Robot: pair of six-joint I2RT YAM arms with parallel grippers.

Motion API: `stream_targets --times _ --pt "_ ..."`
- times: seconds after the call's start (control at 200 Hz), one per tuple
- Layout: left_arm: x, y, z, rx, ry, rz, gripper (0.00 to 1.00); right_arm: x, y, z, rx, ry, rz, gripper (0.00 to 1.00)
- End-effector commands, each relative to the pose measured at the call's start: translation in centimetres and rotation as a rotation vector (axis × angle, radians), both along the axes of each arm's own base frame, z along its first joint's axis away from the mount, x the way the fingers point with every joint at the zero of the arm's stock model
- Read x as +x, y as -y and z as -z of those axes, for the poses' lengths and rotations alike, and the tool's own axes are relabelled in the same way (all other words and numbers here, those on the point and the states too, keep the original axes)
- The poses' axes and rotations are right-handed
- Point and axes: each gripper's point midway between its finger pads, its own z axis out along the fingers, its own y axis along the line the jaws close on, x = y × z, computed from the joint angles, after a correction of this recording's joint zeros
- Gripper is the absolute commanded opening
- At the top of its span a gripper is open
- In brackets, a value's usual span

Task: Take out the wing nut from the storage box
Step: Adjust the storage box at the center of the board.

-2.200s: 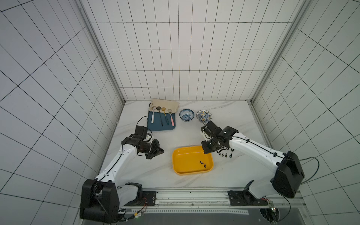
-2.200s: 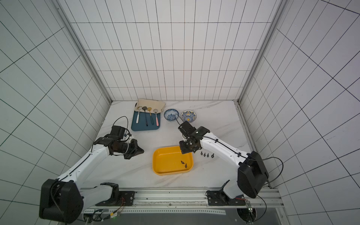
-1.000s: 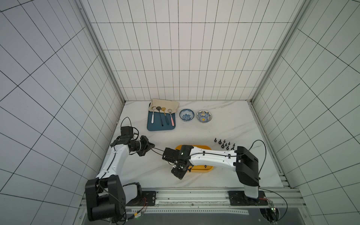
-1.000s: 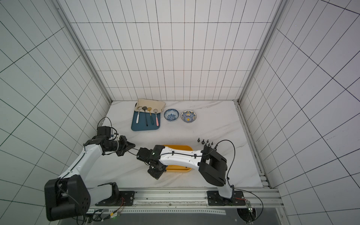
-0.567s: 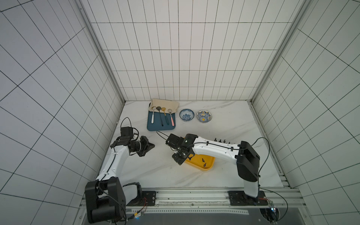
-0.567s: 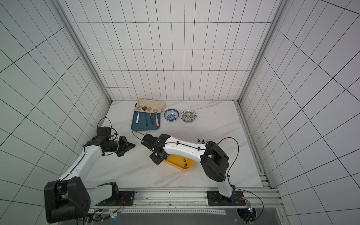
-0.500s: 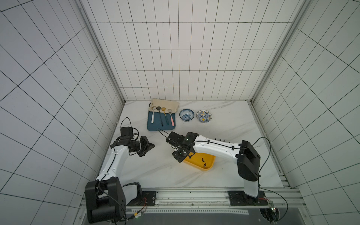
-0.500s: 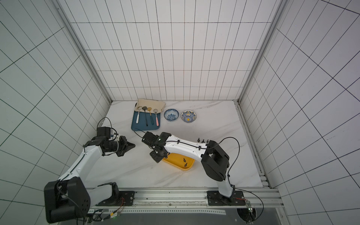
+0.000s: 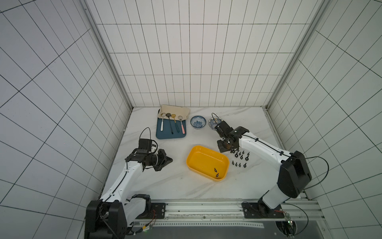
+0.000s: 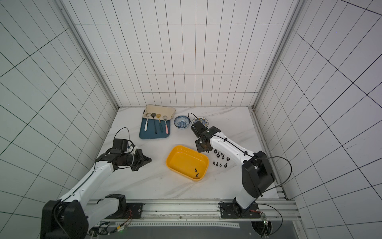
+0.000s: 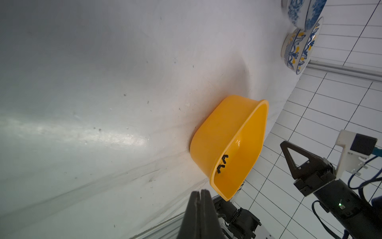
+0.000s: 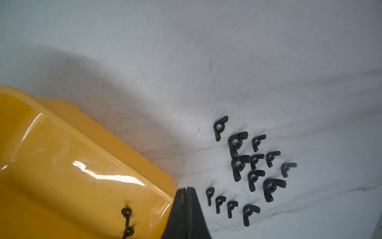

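Centre frame in a top view, a dark-blue tray [image 9: 165, 135] holds four spoons [image 9: 171, 125], heads on a beige cloth [image 9: 175, 108], left of two patterned bowls [image 9: 198, 122].

Both our grippers are closed and empty.
Our left arm [image 9: 124, 178] reaches in from the near left, with the left gripper [image 9: 168, 160] pointing right, fingers pressed together. Our right arm [image 9: 260, 149] stretches from the near right toward the far left, with the right gripper [image 12: 186, 196] angled downward, fingers together.
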Motion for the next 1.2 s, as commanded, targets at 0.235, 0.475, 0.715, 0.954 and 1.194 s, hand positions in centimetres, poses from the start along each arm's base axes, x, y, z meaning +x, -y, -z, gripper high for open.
stream_targets --times 0.235,0.475,0.715,0.954,1.194 --pt "-0.8 3.5 2.2 0.013 -0.030 0.023 0.00 -2.1 1.5 4.4 -0.010 -0.133 0.023 0.00" --pt "-0.4 5.0 2.9 0.017 -0.036 0.050 0.00 -4.1 1.9 4.8 0.026 -0.174 0.032 0.00" --pt "0.6 5.2 3.9 0.037 -0.044 0.047 0.00 -7.4 0.7 4.2 0.115 -0.219 0.003 0.00" --pt "2.5 5.6 4.6 0.069 -0.047 0.057 0.00 -9.8 -1.2 4.5 0.137 -0.239 -0.037 0.00" --pt "4.3 5.8 5.4 0.113 -0.043 0.070 0.00 -11.6 -2.5 5.1 0.151 -0.257 -0.062 0.00"
